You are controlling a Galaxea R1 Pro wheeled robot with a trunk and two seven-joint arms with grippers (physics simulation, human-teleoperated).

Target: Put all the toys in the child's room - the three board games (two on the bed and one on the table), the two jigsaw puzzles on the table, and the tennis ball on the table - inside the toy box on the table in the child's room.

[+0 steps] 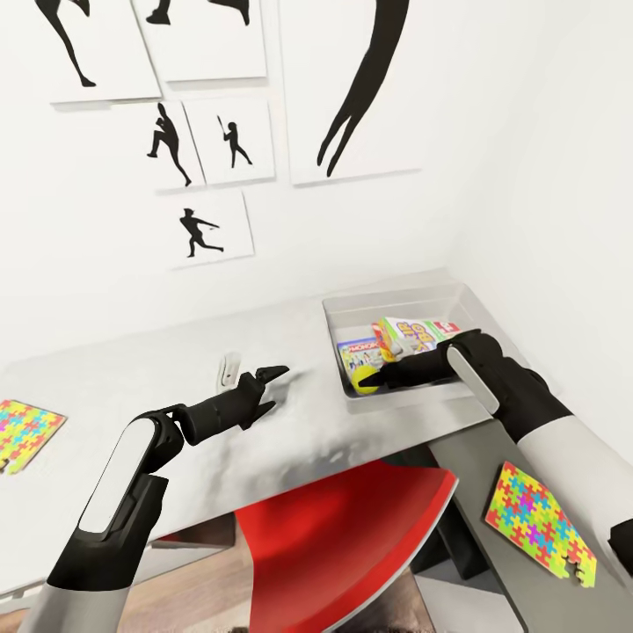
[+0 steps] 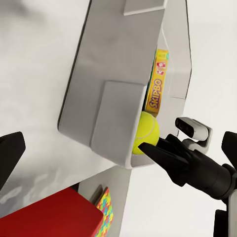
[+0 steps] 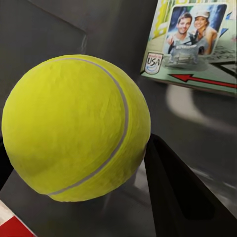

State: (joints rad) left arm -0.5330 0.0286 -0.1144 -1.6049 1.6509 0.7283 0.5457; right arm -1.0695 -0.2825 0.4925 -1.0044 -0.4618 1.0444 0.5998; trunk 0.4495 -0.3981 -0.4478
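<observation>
Reaching into the toy box [image 1: 457,294] at about 2 o'clock on the table [image 1: 132,387], the right gripper [image 1: 376,380] carries the tennis ball [image 1: 365,381] just inside the box's near wall. From the right wrist view the ball [image 3: 76,126] sits tight against 1 dark finger [image 3: 182,192], and the left wrist view shows it at the fingertips, so I judge the gripper pinched on it, though the far finger is hidden behind the felt.

That ball will handle easily: light, springy, with a fuzzy skin that gives friction rather than slip. Being round, it wants holding across its widest line; off-centre, it squirts out. Dropped, it may bounce and roll, so a low release near the box floor looks wise.

Beside it in the box lie a Monopoly box [image 1: 360,354] and a Skip-Bo box [image 1: 411,332], flat stiff cardboard, light, with slick printed faces.

The left gripper [image 1: 268,387] hovers left of the toy box over the bare table, fingers spread and holding nothing, near a small white clip-like item [image 1: 229,367].

2 jigsaw puzzles wait outside: 1 [image 1: 25,431] at 9 o'clock on the table's left edge, 1 [image 1: 538,523] at 4 o'clock on a lower grey surface. Both look thin and flat, so I'd expect them to be awkward to lift from above; an overhanging edge is the better place to pinch. A red chair [image 1: 352,536] sits at 6 o'clock.
</observation>
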